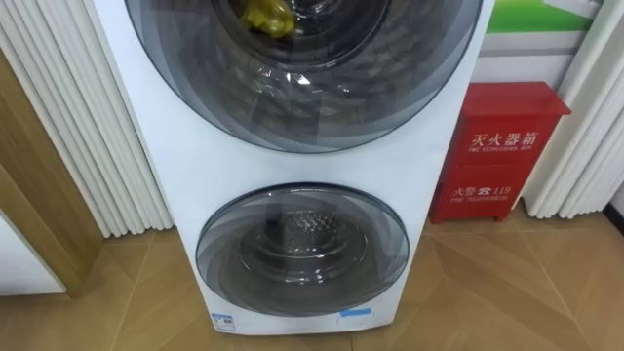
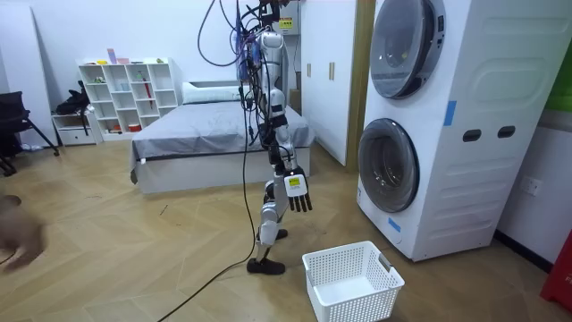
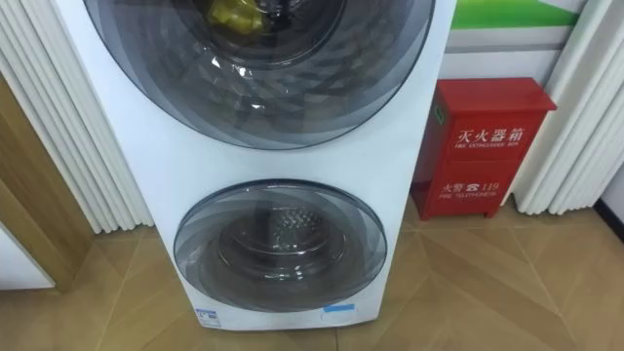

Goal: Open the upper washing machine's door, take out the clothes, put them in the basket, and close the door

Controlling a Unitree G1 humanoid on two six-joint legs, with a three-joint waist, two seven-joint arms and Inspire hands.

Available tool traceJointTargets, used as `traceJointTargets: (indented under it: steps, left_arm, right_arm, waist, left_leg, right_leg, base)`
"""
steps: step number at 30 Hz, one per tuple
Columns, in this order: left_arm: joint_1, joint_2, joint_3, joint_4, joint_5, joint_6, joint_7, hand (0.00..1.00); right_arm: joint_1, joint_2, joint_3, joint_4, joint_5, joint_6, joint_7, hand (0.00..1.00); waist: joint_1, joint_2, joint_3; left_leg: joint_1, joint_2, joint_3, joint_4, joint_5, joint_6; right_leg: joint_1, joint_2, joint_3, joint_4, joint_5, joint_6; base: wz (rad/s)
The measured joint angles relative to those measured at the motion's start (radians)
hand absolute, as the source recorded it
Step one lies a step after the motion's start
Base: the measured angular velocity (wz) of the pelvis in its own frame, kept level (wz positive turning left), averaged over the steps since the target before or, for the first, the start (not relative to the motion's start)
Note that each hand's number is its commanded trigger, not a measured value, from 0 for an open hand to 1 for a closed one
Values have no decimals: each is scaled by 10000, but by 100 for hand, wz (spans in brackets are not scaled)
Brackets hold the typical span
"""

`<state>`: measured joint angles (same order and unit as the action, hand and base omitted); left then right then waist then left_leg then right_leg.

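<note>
A white stacked washing machine (image 2: pixel 447 116) stands right in front of me. Its upper round door (image 1: pixel 302 88) is closed, and a yellow cloth (image 1: pixel 268 15) lies behind the tinted glass at the top of the view. The lower door (image 1: pixel 302 249) is closed too, with a bare metal drum behind it. In the room view I stand upright about a step from the machine, facing it. My right hand (image 2: pixel 298 192) hangs at my side with straight fingers and holds nothing.
A white plastic laundry basket (image 2: pixel 351 282) sits on the wood floor between me and the machine. A red fire-equipment box (image 1: pixel 502 151) stands against the wall right of the machine, white vertical slats (image 1: pixel 88 127) to its right. A bed (image 2: pixel 214 134) is behind me.
</note>
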<state>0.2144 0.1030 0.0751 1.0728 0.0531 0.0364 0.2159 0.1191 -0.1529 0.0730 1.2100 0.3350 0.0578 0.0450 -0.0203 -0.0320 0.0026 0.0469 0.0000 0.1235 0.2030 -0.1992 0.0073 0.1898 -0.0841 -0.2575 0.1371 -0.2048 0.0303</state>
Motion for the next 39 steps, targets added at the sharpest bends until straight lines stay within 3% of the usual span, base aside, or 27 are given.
traceJointTargets:
  steps: [6, 8, 12, 17, 19, 21, 23, 24, 27, 30, 31, 34, 39]
  left_arm:
    - [17, 4, -1, -103, 79, 0, -1, 0]
    - [5, 5, -3, -106, 82, -7, 19, 0]
    - [-54, 3, -19, -95, 182, -12, 75, 0]
    - [-62, -11, -206, -52, -26, -11, 76, 0]
    - [-63, -6, -216, -60, -18, -11, 44, 0]
    - [-85, 0, -204, -64, -19, -9, -64, 0]
    - [-128, 0, -156, -65, 4, -8, -135, 0]
    - [-137, -6, -115, -55, 4, -8, -137, 0]
    - [-140, 47, 39, -65, 285, -7, -285, 0]
    - [-149, 112, 143, -125, 286, 39, -441, 0]
    - [-147, 177, 189, -127, 285, 113, -524, 0]
    - [-205, 314, 183, -153, 291, 360, -520, 0]
    - [-349, 312, 216, -149, 473, 674, -626, 0]
  right_arm:
    - [21, 88, -135, 6, 274, -10, 5, 0]
    - [20, 126, -134, 9, 465, -10, 39, 0]
    - [-15, 158, -160, 10, 544, -6, 276, 0]
    - [12, 180, -62, 87, 1006, 73, 302, 0]
    - [-6, 179, -47, -24, 949, 105, 293, 0]
    - [-36, 180, 22, -224, 944, 125, 222, 0]
    - [-68, 133, -209, -1528, 515, 544, -61, 0]
    - [-138, 105, -244, -1908, 399, 547, -118, 0]
    - [-993, 6, -688, -3297, 94, 292, -279, 0]
    - [-1823, -239, -978, -4403, 62, 305, -471, 0]
    - [-2145, -413, -980, -4862, 88, 304, -603, 0]
    - [-2892, -773, -977, -5678, 116, 304, -887, 0]
    - [-4063, -1048, -996, -6327, 147, 335, -1202, 0]
  waist:
    - [-23, -28, 12]
    - [-15, -21, 72]
    - [-25, -47, 97]
    - [-21, -16, 76]
    - [-3, 22, 1]
    - [-1, -3, 14]
    - [-20, -36, 36]
    - [-21, -33, 35]
    - [2, -80, 55]
    - [26, -139, 21]
    - [36, -193, 38]
    - [63, -281, -22]
    - [302, -335, -26]
  left_leg:
    - [103, -29, -42, 22, 3, 5]
    - [200, -35, -63, 15, 2, 6]
    - [171, -35, -72, -1, -4, 7]
    - [114, -35, -65, 38, -3, 9]
    - [106, -36, -71, 56, -1, 13]
    - [97, -35, -76, 202, -13, 35]
    - [39, -36, -100, 263, -23, 50]
    - [26, -34, -88, 264, -22, 51]
    - [12, -36, -6, 243, -16, 65]
    - [-5, -53, -64, 312, -10, 81]
    - [-55, -56, -77, 325, -9, 84]
    - [-184, -64, -189, 375, 8, 98]
    - [-175, -119, -204, 336, 42, 125]
  right_leg:
    - [200, -18, -13, -16, 0, 0]
    - [258, -20, 33, -16, 0, 0]
    - [284, -19, 11, -12, -1, 1]
    - [296, -24, -25, 17, 0, 2]
    - [291, -31, -54, 45, 0, 3]
    - [316, -36, -76, 49, 0, 3]
    - [272, -56, -165, 117, 0, 3]
    - [244, -60, -174, 138, 0, 3]
    - [195, -81, -174, 134, 0, 3]
    - [172, -93, -241, 149, 0, 5]
    - [152, -101, -294, 157, 0, 5]
    - [41, -102, -479, 163, -1, 6]
    - [-5, -146, -469, 161, 0, 6]
  base:
    - [1]
    - [0]
    - [0]
    - [0]
    - [0]
    - [2]
    - [2]
    - [-8]
    - [-7]
    - [7]
    - [7]
    - [8]
    - [2]
